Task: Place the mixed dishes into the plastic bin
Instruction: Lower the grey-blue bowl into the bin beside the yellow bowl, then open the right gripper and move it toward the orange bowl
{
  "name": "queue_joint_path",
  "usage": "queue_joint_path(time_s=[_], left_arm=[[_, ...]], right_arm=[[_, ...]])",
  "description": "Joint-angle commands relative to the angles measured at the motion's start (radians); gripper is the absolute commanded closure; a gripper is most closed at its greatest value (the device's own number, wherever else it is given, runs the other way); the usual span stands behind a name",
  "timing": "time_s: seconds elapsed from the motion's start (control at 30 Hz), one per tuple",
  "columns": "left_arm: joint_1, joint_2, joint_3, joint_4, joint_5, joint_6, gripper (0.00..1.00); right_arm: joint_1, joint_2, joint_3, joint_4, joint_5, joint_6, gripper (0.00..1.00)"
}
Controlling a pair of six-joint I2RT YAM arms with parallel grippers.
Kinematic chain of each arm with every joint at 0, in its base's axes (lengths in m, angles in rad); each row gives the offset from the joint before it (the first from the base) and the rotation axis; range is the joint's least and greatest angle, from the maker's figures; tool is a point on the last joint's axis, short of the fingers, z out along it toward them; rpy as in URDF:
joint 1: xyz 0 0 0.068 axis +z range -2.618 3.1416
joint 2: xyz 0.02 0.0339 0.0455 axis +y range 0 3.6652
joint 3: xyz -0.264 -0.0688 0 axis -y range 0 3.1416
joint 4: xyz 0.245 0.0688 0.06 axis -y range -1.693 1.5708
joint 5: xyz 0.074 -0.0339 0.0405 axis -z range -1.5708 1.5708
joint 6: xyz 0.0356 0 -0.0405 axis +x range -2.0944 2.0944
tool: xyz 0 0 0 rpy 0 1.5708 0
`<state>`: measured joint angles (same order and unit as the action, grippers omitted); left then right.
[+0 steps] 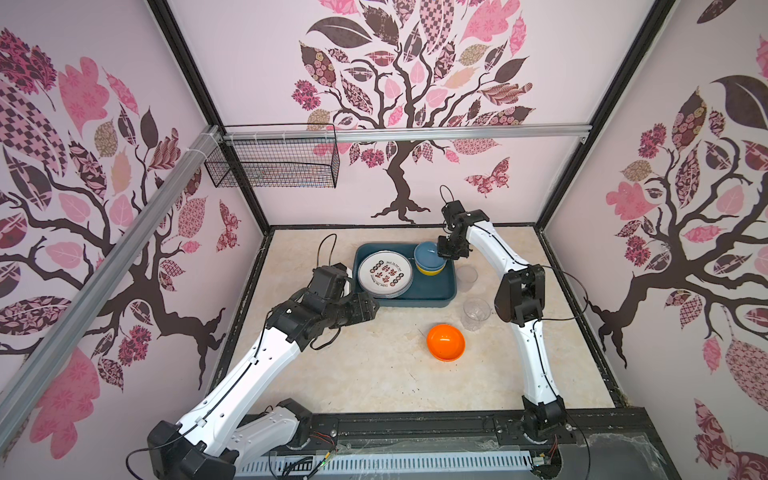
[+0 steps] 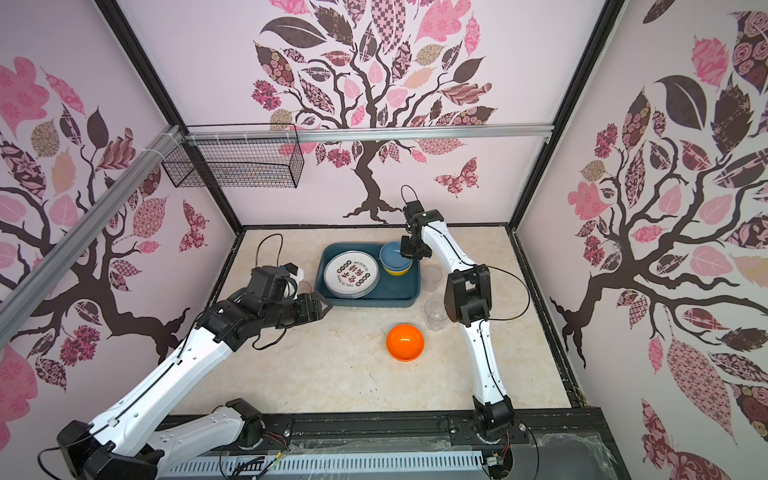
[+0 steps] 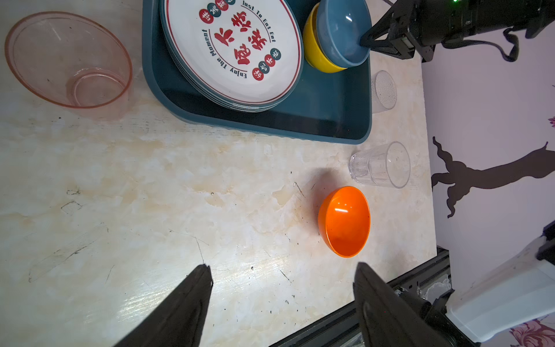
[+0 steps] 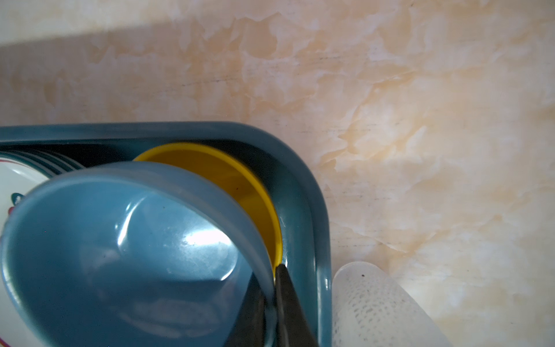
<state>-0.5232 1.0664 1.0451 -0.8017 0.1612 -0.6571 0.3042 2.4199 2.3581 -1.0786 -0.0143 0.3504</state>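
Note:
The teal plastic bin (image 1: 415, 297) holds a stack of white plates (image 1: 385, 274) with red characters and a yellow bowl (image 1: 430, 271). My right gripper (image 1: 444, 257) is shut on the rim of a blue bowl (image 4: 120, 255), which sits tilted in the yellow bowl (image 4: 240, 180). My left gripper (image 3: 282, 267) hangs open and empty over bare table near the bin's front left corner. On the table stand an orange bowl (image 1: 445, 342), a clear cup (image 1: 476, 313), a frosted cup (image 1: 467, 276) right of the bin, and a pinkish cup (image 3: 69, 60) left of it.
A black wire basket (image 1: 272, 164) hangs from the rail at the back left. Patterned walls close in the marble table (image 1: 353, 374) on three sides. A black rail (image 1: 415, 428) runs along the front edge.

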Motion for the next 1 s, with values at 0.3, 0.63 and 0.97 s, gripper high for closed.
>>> queue_joint_path(time_s=[0.3,0.63,0.97], left_arm=[[0.004,-0.025,-0.033,0.018,0.009,-0.01,0.23],[0.004,-0.032,-0.041,0.02,0.015,-0.015,0.23],[0.004,-0.036,-0.053,0.024,0.024,-0.026,0.23]], right_arm=[[-0.005,0.041,0.069,-0.039,0.016,-0.009,0.89],[-0.005,0.094,0.084,-0.053,0.02,-0.009,0.88],[-0.005,0.059,0.088,-0.042,0.019,0.005,0.73]])
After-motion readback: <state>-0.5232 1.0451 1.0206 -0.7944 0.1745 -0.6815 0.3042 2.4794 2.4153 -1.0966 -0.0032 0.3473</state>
